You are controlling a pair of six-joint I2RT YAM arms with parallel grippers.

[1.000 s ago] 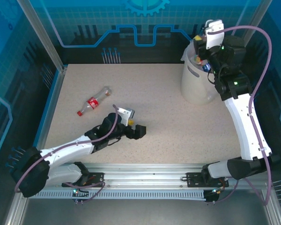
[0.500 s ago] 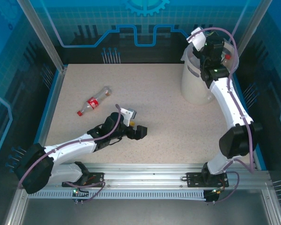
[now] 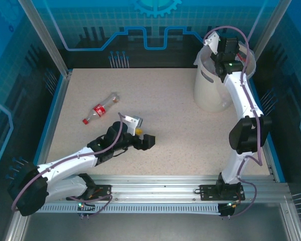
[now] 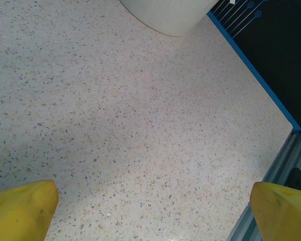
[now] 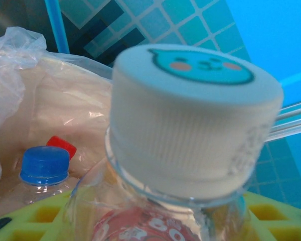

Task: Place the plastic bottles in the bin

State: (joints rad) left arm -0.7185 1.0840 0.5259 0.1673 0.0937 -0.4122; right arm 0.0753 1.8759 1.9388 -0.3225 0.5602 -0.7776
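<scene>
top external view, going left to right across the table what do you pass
red-labelled bottle lying on its side → left gripper, open, low over the table → bin at the far right

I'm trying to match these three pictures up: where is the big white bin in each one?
Top external: the bin stands at the upper right of the picture.
Left wrist: its rounded base is at the top edge.
Right wrist: its bag-lined inside is at left, behind the white-capped bottle.
Shared landmark: the speckled table, in top external and left wrist.
</scene>
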